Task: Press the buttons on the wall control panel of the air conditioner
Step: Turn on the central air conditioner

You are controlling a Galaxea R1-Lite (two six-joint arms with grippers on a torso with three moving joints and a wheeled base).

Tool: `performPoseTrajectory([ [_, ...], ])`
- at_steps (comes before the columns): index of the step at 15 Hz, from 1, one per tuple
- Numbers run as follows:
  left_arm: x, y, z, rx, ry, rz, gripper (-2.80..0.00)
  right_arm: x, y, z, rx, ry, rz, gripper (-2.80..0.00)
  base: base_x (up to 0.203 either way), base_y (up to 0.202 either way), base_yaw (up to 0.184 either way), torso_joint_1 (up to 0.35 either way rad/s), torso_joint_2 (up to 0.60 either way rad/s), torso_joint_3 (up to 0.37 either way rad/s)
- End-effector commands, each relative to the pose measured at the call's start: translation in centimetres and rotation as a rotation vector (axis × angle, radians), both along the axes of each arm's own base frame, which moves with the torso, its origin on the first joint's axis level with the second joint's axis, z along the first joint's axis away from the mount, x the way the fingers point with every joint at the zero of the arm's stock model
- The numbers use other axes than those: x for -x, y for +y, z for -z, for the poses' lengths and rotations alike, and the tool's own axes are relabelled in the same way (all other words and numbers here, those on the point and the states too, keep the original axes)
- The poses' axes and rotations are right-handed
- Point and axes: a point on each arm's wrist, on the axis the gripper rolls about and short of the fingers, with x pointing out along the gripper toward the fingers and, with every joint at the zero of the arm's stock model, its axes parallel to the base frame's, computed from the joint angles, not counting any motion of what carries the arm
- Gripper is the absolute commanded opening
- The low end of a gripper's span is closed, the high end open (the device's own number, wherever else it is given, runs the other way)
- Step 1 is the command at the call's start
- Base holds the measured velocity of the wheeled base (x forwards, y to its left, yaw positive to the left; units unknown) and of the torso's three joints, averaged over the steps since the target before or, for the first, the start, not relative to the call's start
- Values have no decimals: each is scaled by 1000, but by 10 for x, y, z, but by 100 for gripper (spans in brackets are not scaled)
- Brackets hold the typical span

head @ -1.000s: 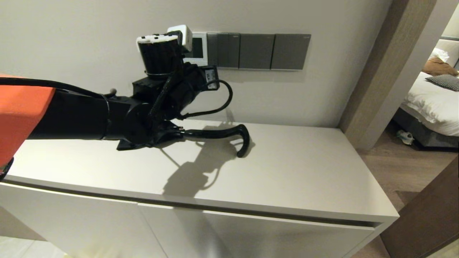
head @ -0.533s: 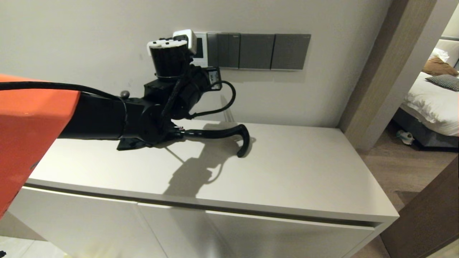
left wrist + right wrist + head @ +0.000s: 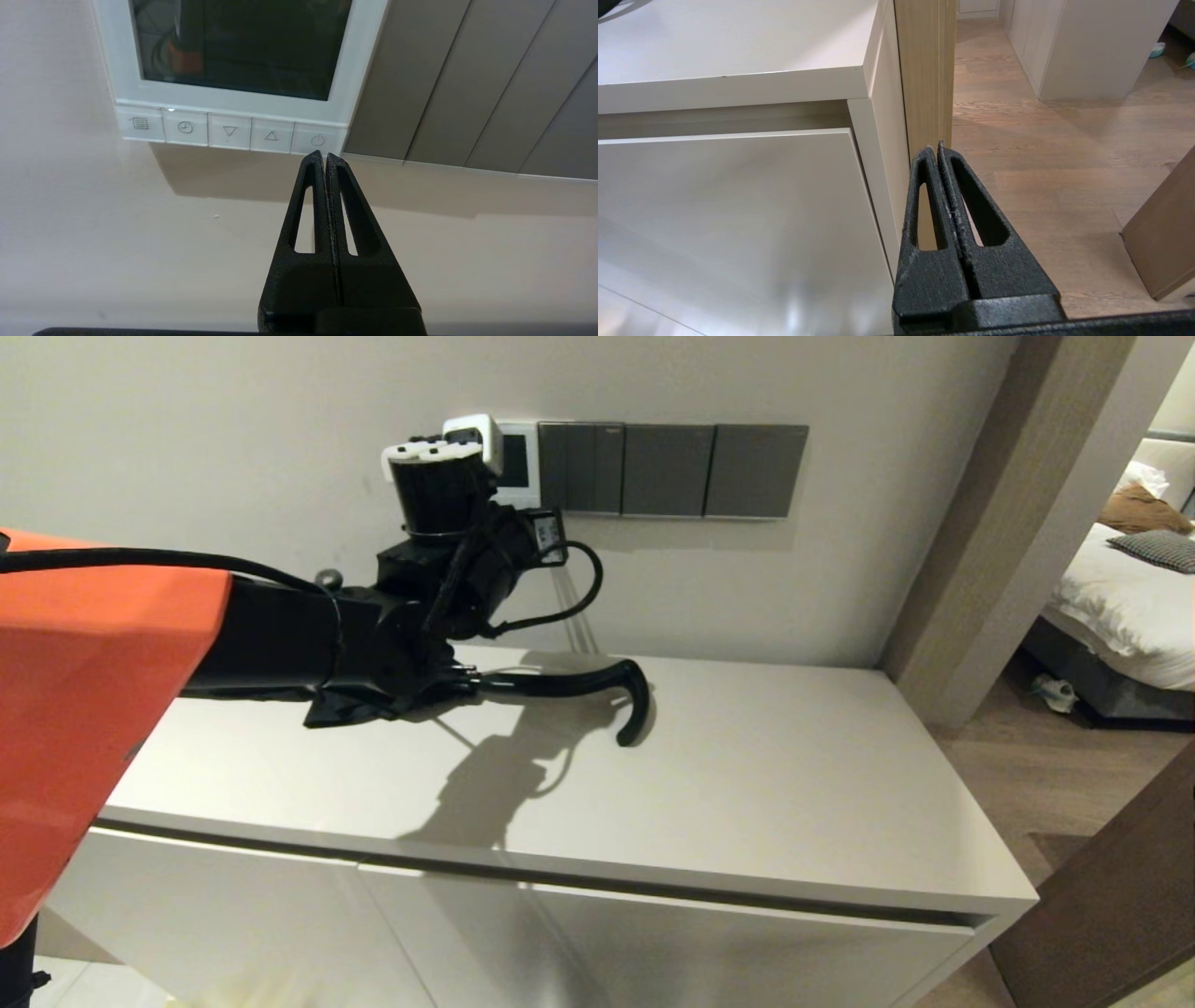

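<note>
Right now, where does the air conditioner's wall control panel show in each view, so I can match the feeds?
Head view: the air conditioner's wall control panel sits on the wall, partly hidden behind the left gripper's wrist.
Left wrist view: the panel fills the upper part, the buttons just beyond the shut left gripper.
Right wrist view: not in it.
Shared landmark: the dark grey switch plates beside the panel.

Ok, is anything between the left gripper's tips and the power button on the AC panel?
Nothing. In the left wrist view the shut left gripper sits just under the power button of the control panel; whether they touch is unclear.
</note>
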Motion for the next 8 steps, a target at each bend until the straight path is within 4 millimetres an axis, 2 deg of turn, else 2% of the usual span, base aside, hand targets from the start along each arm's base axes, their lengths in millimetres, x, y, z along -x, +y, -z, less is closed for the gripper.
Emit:
performPoseTrajectory([
  [1,-1,0,-1,5,-5,-3,-280,0,0,1,0,4,0,-280,0,0,0,0,0,0],
  [8,-2,-1,0,7,-7,-3,-280,0,0,1,0,4,0,-280,0,0,0,0,0,0],
])
